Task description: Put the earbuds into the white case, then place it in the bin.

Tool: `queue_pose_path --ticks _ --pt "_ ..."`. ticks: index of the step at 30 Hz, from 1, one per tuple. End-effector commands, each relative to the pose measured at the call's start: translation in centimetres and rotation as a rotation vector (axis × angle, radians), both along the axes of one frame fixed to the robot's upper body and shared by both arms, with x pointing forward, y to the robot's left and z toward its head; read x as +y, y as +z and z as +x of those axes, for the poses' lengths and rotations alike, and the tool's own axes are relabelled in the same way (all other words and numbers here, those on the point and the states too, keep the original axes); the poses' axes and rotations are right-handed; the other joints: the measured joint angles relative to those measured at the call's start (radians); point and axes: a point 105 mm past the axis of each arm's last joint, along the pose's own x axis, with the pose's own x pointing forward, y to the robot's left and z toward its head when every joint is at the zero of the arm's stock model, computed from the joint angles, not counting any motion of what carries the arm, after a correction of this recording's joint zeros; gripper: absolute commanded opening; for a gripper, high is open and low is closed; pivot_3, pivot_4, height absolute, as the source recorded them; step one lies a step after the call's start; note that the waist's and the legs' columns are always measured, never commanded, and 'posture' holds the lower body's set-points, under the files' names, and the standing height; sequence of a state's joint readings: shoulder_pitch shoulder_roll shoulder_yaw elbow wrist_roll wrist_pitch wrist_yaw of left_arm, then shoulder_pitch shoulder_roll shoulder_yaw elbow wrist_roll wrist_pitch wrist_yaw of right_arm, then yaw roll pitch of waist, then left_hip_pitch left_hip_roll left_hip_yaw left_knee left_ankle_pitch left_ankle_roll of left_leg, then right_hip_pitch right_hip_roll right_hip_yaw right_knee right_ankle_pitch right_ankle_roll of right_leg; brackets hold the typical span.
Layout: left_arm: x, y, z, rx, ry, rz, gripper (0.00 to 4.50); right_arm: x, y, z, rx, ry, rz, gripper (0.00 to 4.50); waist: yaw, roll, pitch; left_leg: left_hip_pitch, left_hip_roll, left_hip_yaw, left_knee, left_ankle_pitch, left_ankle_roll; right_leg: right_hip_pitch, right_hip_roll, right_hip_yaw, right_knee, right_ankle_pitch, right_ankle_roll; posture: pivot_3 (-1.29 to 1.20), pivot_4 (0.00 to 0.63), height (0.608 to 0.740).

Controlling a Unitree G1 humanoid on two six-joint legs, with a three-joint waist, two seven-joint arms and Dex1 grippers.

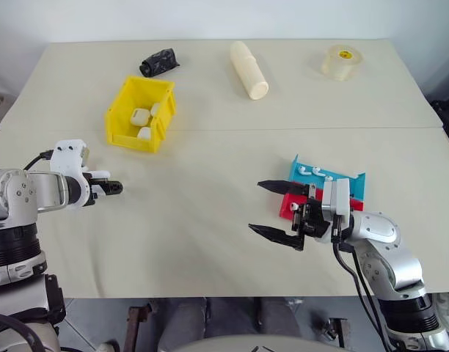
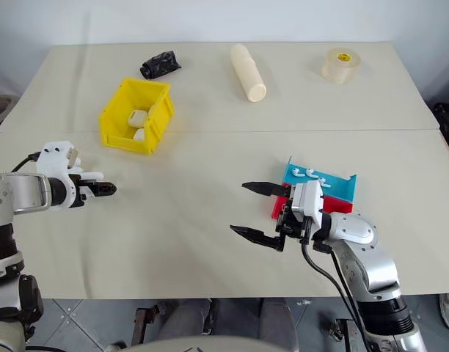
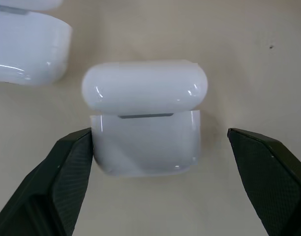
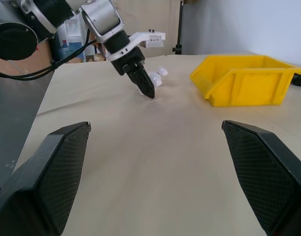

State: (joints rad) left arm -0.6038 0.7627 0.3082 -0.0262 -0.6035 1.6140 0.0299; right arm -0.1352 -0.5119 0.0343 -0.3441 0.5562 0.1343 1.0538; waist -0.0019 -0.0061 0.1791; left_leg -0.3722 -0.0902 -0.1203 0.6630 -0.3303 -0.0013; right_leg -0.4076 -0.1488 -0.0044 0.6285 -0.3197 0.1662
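A white case [image 3: 145, 128] stands on the table between the open fingers of my left gripper [image 3: 160, 135], with a dark gap under its lid. One finger [image 3: 67, 167] is right at the case's side; the other stands well apart. A second white case [image 3: 27, 49] lies close by. In the head views my left gripper [image 1: 111, 187] points down at the table's left side. The yellow bin [image 1: 140, 114] lies beyond it and holds a few white cases [image 1: 140, 116]. Tiny white earbuds [image 1: 312, 171] lie in the blue tray [image 1: 342, 183]. My right gripper [image 1: 279, 209] hovers wide open and empty beside that tray.
A red tray [image 1: 289, 207] sits against the blue one, partly behind my right hand. Along the far edge lie a black crumpled object [image 1: 158, 62], a long cream cylinder [image 1: 249, 70] and a roll of clear tape [image 1: 342, 62].
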Motion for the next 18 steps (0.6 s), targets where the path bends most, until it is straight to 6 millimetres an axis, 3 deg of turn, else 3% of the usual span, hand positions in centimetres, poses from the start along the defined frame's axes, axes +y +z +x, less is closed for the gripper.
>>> queue_pose_path --ticks 1,8,11,14,18 --pt "0.5 0.3 0.0 0.001 0.015 0.025 4.46 0.4 0.8 -0.7 -0.043 0.007 0.02 4.5 0.0 0.0 0.0 0.0 0.0 0.0 0.0 0.0 0.0 0.0 0.0 0.0 0.0 0.0 0.0 0.0 0.15 0.74" --pt "0.7 -0.3 -0.2 0.011 0.041 0.014 4.46 0.3 0.7 -0.6 -0.041 -0.004 0.021 4.5 0.0 0.0 0.0 0.0 0.0 0.001 0.0 0.0 0.0 -0.001 0.0 0.001 0.0 0.0 0.0 0.0 0.15 0.74" --pt "0.7 -0.5 -0.4 0.018 0.042 0.021 3.86 0.4 0.7 -0.6 -0.042 -0.004 0.022 4.5 0.0 0.0 0.0 0.0 0.001 0.001 0.0 0.0 -0.001 -0.001 0.0 0.002 0.0 0.0 0.0 0.0 0.15 0.74" --pt "0.7 -0.8 -0.7 0.026 0.031 0.021 2.94 0.4 0.7 -0.5 -0.042 -0.003 0.023 4.5 0.0 0.0 0.0 0.0 0.0 0.002 0.001 0.0 -0.001 -0.001 0.0 0.002 0.0 0.0 0.0 0.0 0.15 0.74" --pt "0.4 -0.4 -1.0 0.012 -0.015 0.026 2.79 0.4 0.7 -0.4 -0.043 -0.003 0.019 4.5 -0.001 0.0 0.0 0.001 0.0 0.003 0.001 0.0 -0.001 -0.001 0.0 0.004 0.0 0.0 0.0 0.0 0.15 0.74"
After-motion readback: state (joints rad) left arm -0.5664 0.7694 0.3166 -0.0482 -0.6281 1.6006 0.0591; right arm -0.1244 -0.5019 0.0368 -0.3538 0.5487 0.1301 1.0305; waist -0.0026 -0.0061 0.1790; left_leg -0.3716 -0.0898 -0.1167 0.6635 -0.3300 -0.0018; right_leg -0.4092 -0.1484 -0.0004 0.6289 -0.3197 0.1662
